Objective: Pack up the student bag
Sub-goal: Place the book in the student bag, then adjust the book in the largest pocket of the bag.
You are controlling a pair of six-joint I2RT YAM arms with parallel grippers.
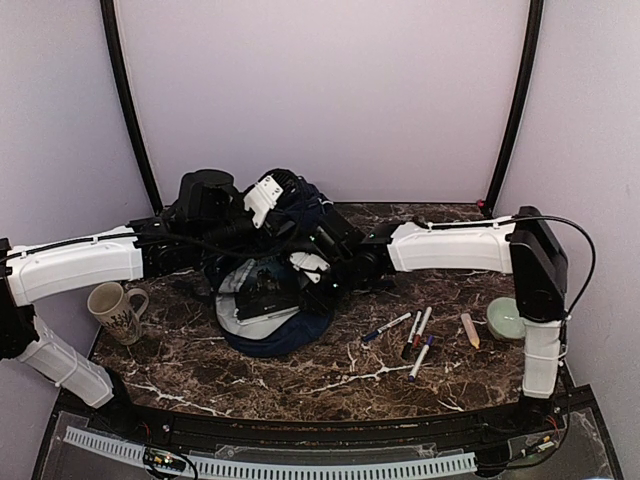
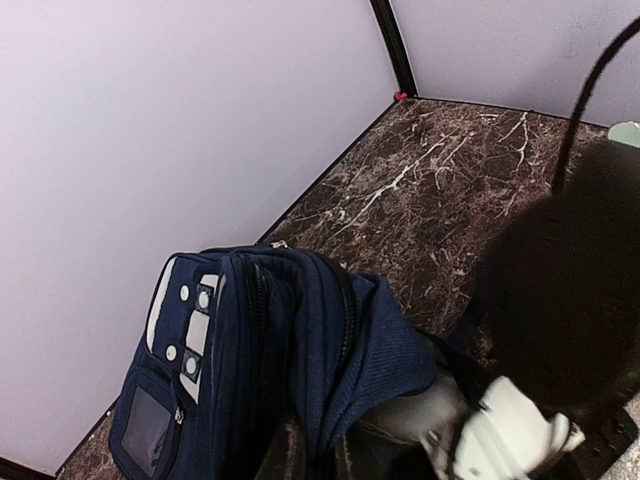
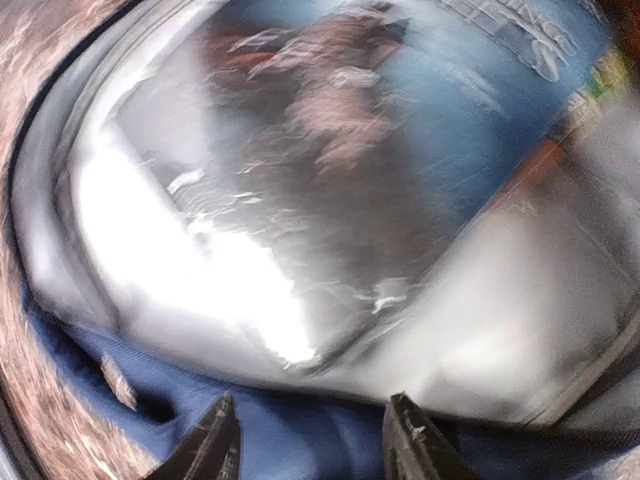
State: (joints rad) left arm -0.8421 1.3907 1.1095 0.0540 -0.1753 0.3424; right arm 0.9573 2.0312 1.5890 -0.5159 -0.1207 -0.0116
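The student bag (image 1: 285, 325) is a navy-blue backpack lying in the middle of the table with its grey-lined mouth open. In the left wrist view the bag (image 2: 250, 340) shows its zips and a grey-white patch. My left gripper (image 2: 318, 455) pinches a fold of the bag's upper edge; its fingers are mostly hidden by the fabric. It sits at the bag's far side in the top view (image 1: 285, 212). My right gripper (image 3: 312, 445) is open at the bag's mouth, its fingers over blue fabric. A glossy flat book (image 3: 330, 180) lies in the grey lining just ahead.
Several markers (image 1: 412, 335) and a pencil (image 1: 470, 330) lie right of the bag. A pale green bowl (image 1: 505, 318) stands at the right edge, and a patterned mug (image 1: 118, 310) at the left. Walls close the back and sides.
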